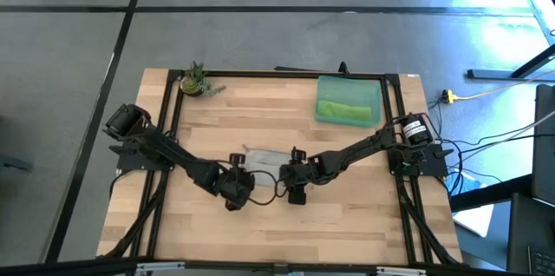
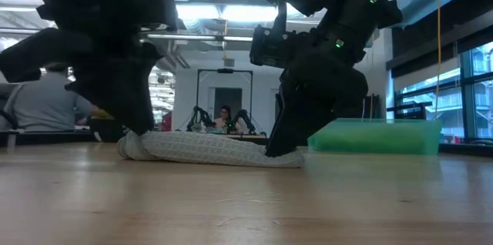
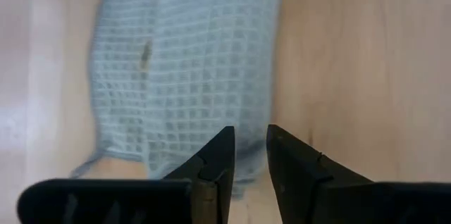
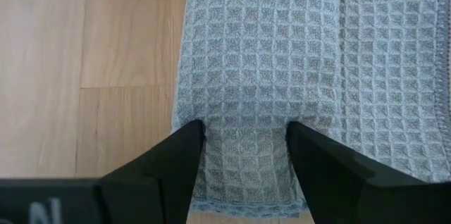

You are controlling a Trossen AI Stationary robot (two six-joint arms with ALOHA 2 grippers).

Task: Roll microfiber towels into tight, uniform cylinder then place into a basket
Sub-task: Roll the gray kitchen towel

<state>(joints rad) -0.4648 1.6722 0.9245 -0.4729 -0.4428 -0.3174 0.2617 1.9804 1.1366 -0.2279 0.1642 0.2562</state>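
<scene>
The light grey towel (image 1: pixel 260 160) lies as a low, flat bundle on the wooden table, between my two grippers; in the low view (image 2: pixel 208 148) its whole length rests on the table. My left gripper (image 1: pixel 236 186) stands at its left end, fingers nearly together. My right gripper (image 1: pixel 295 177) stands at its right end, fingers on either side of a strip of cloth. The lime green towel (image 1: pixel 343 111) lies rolled inside the teal basket (image 1: pixel 375 94) at the far right. My left gripper comes from above, pointing down, at the grey towel's end edge (image 3: pixel 232 129). Its two fingers stand a narrow gap apart with cloth between their tips; how many layers, I cannot tell. The towel lies on the table. My right gripper has a strip of the grey towel near its hemmed end edge (image 4: pixel 246 150) between its two part-open fingers (image 4: pixel 190 143). The fingers come from above, pointing down. Several layers seem to lie there. The towel stays flat on the table.
A small potted plant (image 1: pixel 194 80) stands at the far left corner. The table's dark frame rails (image 1: pixel 166 111) run along both sides. Bare wood lies along the near side. People and another robot show in the room behind the table (image 2: pixel 46 102).
</scene>
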